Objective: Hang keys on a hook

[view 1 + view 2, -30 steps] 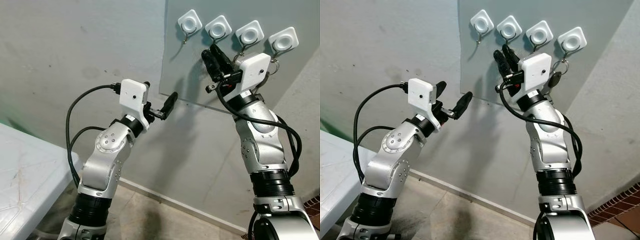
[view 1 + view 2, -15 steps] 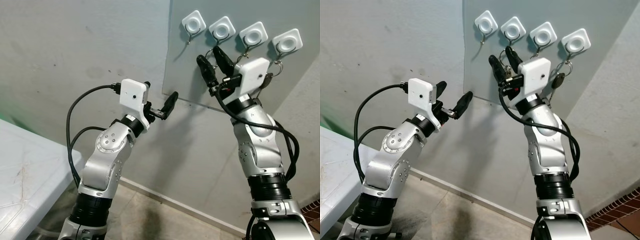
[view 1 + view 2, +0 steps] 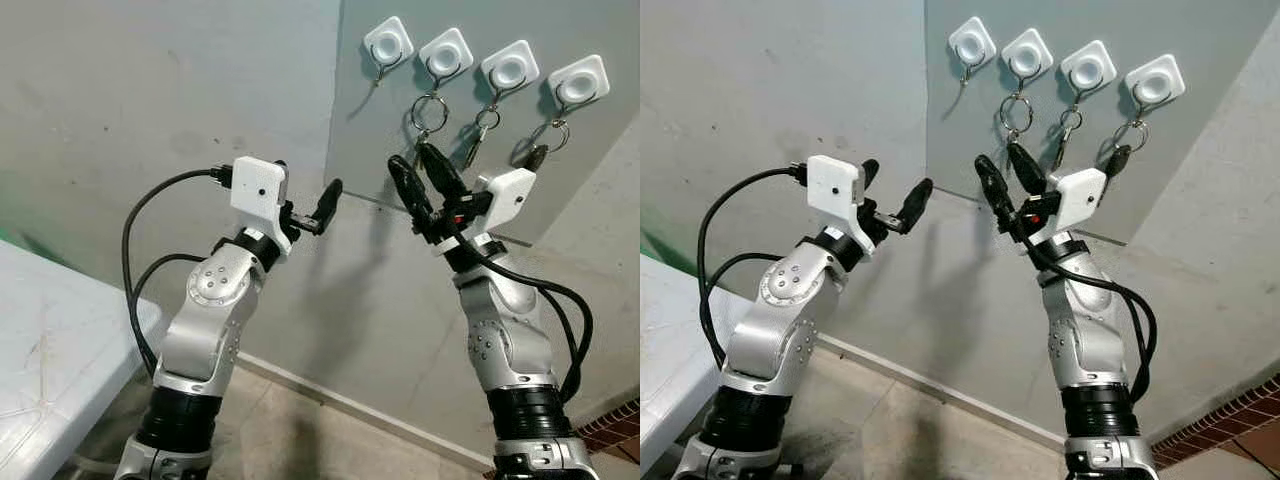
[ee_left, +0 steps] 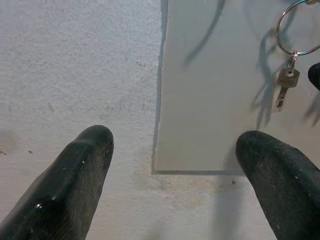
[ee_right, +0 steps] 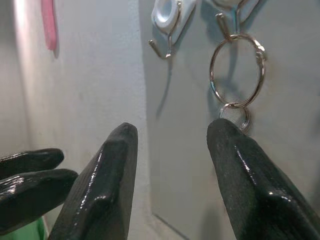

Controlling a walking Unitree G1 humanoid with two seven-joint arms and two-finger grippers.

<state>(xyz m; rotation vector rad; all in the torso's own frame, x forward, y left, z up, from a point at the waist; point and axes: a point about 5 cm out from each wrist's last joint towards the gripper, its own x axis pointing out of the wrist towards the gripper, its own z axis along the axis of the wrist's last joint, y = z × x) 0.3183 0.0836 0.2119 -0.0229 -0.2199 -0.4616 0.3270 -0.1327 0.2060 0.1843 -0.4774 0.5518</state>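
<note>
I am seeing soft, even daylight lying on the wall; shadows are falling toward seven o'clock from the keys and arms. Head views are staying sharp. Wrist views are blurring the black fingers up close.

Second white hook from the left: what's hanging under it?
A large silver key ring hangs from the second white square hook, with a smaller ring and key below. The right hand, open, has its black fingertip covering the key's lower part.

Four hooks in row on wall panel; keys hang on second from left.
</note>
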